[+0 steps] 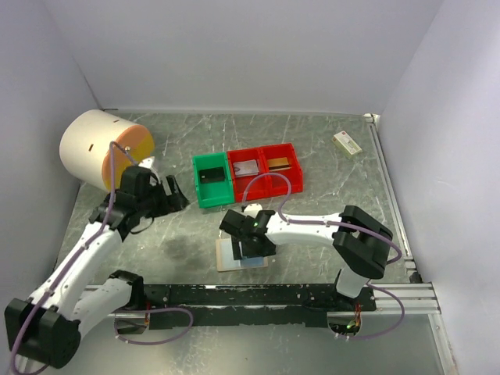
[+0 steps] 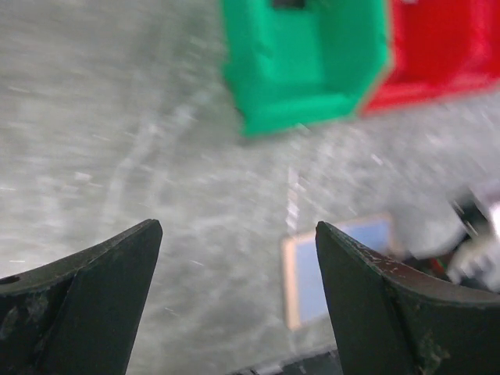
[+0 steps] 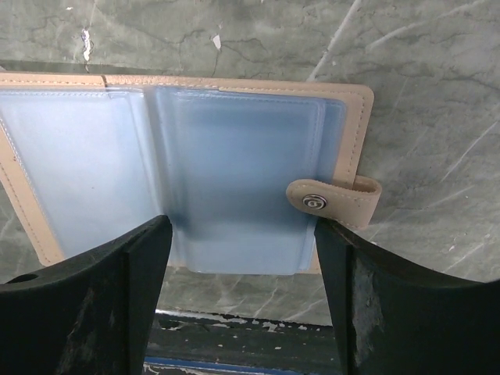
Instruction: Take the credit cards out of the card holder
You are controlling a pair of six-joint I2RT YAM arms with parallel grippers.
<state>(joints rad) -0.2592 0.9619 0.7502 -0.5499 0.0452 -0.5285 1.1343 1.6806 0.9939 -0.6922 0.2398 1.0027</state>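
Note:
The tan card holder (image 1: 231,258) lies open on the table near the front rail. My right gripper (image 1: 248,239) hovers over it, open. In the right wrist view the card holder (image 3: 234,148) shows pale blue pockets and its tan snap tab (image 3: 334,200); my right gripper (image 3: 242,234) straddles its near edge, and no card shows in the pockets. A dark card (image 1: 211,175) lies in the green bin (image 1: 200,192), a silver card (image 1: 247,167) and a gold card (image 1: 281,163) in the red bins (image 1: 266,186). My left gripper (image 1: 176,195) is open and empty, left of the green bin.
A large cream roll (image 1: 100,148) lies at the back left, close behind my left arm. A small white-and-green box (image 1: 347,142) sits at the back right. The blurred left wrist view shows the green bin (image 2: 305,62), a red bin (image 2: 445,47) and the card holder (image 2: 340,269).

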